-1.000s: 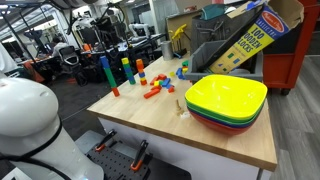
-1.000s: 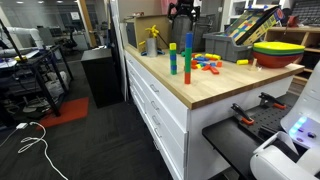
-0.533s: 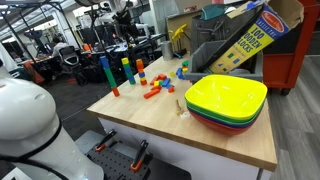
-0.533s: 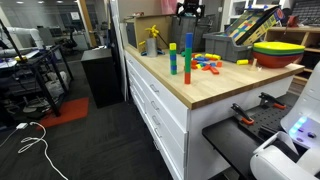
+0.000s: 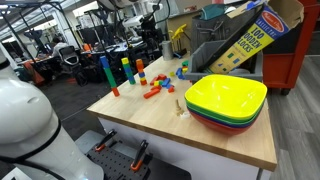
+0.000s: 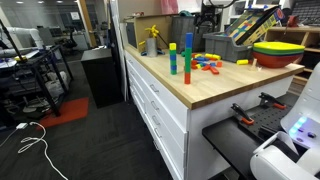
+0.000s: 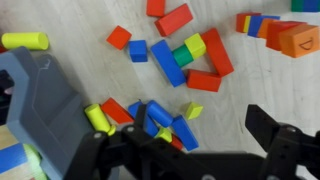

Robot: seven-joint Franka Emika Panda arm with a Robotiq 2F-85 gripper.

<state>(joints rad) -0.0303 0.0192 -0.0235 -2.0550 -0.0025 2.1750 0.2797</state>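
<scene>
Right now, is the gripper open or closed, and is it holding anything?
Gripper: open, jaws spread wide, holding nothing; it hangs above the loose blocks.

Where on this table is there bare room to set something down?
Free: the near strip of the light wooden tabletop, between the stacked yellow plastic bowls and the front edge. Crowded: scattered coloured blocks beside the tall block towers.

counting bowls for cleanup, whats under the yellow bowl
A green bowl sits nested right under the yellow bowl, with a red bowl under that. Only their rims show; their insides, and any further bowl below, are covered.
</scene>
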